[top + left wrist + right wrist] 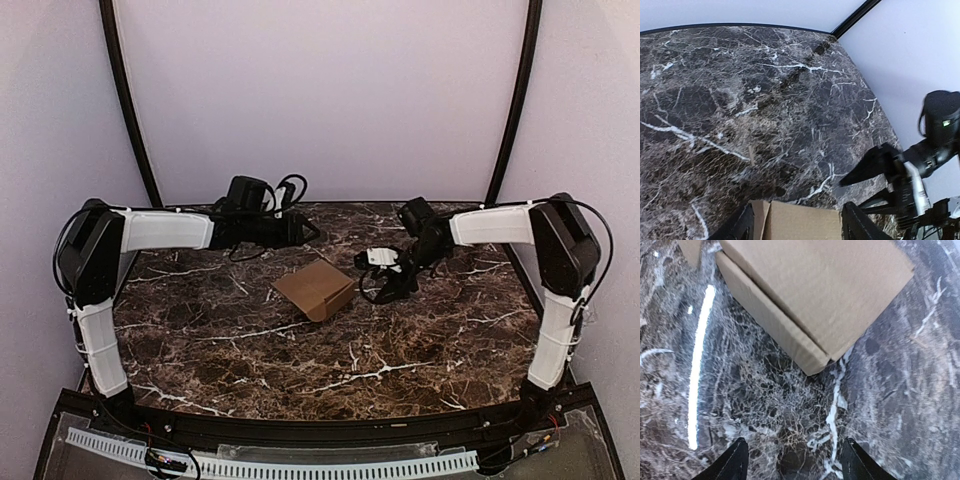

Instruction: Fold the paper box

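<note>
While both gape empty, left pincer (797, 212) near paper box (820, 295), right pincer (794, 444) facing its corner.

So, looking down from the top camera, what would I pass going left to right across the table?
First the left arm, then the paper box, then the right gripper, then the right arm.

I count one paper box (315, 288) and one marble table (250, 350). Two arms: the left arm (165, 230) and the right arm (495, 225). Two grippers: the left gripper (797, 225) and the right gripper (796, 457), each showing two fingers (737, 462). Two black poles (125, 100) stand at the far corners.
</note>
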Available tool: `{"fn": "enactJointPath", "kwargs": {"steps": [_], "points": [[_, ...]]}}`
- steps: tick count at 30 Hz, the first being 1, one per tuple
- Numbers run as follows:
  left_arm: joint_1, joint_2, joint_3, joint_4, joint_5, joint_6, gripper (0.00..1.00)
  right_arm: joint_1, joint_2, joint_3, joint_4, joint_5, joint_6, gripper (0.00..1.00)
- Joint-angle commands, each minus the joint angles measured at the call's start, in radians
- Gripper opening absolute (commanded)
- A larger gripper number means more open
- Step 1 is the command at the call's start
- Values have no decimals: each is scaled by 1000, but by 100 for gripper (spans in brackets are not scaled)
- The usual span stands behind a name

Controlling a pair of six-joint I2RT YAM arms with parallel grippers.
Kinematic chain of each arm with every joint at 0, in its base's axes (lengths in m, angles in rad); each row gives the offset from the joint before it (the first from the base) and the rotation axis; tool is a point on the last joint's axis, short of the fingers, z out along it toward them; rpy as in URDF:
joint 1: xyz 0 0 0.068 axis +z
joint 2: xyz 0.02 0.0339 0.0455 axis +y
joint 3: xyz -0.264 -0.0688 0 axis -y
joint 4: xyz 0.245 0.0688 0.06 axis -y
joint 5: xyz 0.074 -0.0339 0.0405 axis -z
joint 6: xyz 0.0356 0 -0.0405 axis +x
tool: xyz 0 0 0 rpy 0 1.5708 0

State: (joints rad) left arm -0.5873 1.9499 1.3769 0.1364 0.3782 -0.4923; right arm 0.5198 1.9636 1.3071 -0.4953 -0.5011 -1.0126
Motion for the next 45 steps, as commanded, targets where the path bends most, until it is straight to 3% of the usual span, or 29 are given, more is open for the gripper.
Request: {"fn": "enactJointPath", "kwargs": {"steps": [1, 10, 15, 26, 32, 37, 45], "points": [[-3, -73, -86, -127, -38, 117, 61, 60, -161, -42, 111, 15, -11, 64], [-24, -77, -205, -162, -65, 165, 59, 162, -65, 32, 124, 96, -49, 65], [-49, -39, -183, -238, -131, 224, 57, 205, 2, 41, 129, 169, -89, 65], [-51, -46, -142, -218, -72, 212, 55, 202, 75, 40, 130, 192, -88, 62], [-48, -156, -164, -119, -45, 163, 61, 128, 106, 96, 105, 44, -11, 61], [-15, -130, -107, -206, -62, 111, 61, 78, 129, 153, 58, -57, 33, 57], [16, -94, -139, -95, -29, 53, 60, 53, 130, 161, 57, -121, 113, 53]]}}
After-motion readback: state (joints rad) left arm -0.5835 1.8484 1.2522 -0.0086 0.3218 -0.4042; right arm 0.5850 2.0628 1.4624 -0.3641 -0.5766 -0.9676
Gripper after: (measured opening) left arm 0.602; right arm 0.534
